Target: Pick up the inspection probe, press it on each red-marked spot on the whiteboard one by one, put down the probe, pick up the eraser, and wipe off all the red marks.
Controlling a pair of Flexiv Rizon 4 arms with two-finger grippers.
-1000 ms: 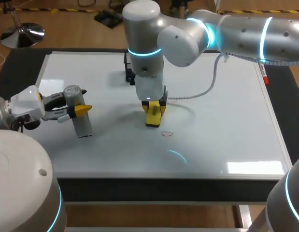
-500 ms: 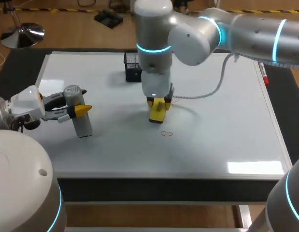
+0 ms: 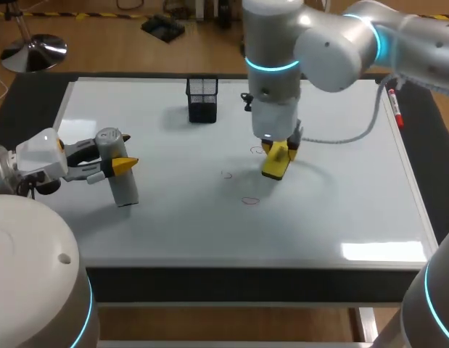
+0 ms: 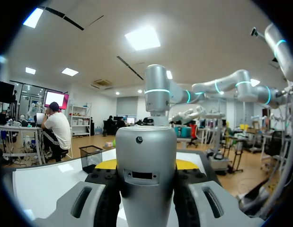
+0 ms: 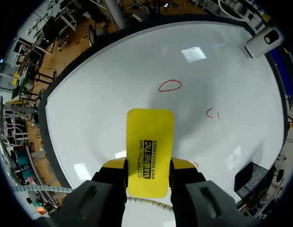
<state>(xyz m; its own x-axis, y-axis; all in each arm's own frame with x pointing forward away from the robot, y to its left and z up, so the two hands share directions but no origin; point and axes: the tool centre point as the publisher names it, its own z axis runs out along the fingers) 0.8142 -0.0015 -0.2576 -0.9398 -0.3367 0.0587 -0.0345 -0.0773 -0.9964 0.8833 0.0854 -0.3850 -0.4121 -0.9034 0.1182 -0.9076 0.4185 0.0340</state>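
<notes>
Right claw (image 3: 278, 154) grips one eraser (image 5: 148, 146), left claw (image 3: 121, 165) one probe (image 3: 124, 190) (three red marks (image 5: 170, 85)).

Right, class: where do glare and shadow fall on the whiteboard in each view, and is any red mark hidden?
Head view: glare patch on the whiteboard near its front right corner, clear of the red marks; soft shadow beside the eraser. Right wrist view: reflected light patches, none over a mark. Left wrist view: the probe blocks most of the board.

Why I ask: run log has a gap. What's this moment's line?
left claw: shut on probe | right claw: shut on eraser | red marks: visible
</notes>
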